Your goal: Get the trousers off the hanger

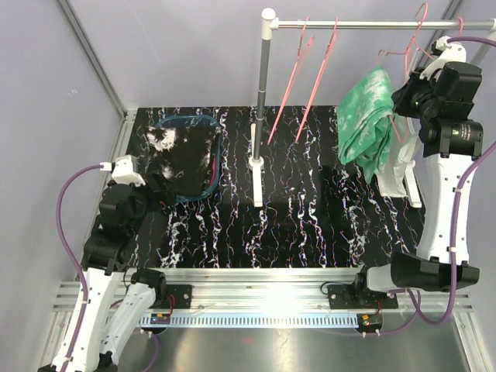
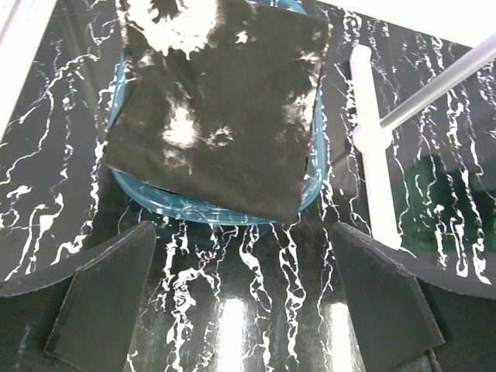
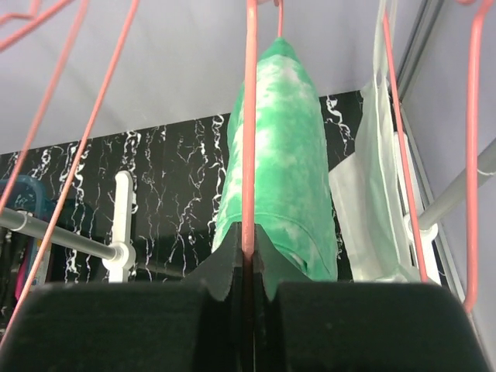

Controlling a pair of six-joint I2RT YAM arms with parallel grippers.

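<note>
The mottled green-and-white trousers (image 1: 363, 124) hang folded over a pink hanger (image 3: 249, 116) on the rail (image 1: 349, 24) at the right. My right gripper (image 1: 403, 105) is raised beside them and shut on that hanger's wire (image 3: 249, 252), with the green trousers (image 3: 283, 178) just beyond the fingertips. The black trousers with white speckles (image 1: 186, 155) lie on a blue basket (image 2: 201, 208). My left gripper (image 2: 244, 302) is open and empty, raised well above the table just in front of the basket, and it shows at the left of the top view (image 1: 161, 192). The pink trousers are hidden.
Two empty pink hangers (image 1: 306, 77) hang on the rail left of the green trousers. The rack's grey post (image 1: 263, 101) stands on a white foot (image 1: 257, 174) mid-table. A pale translucent sheet (image 3: 372, 209) hangs right of the trousers. Purple walls close in both sides.
</note>
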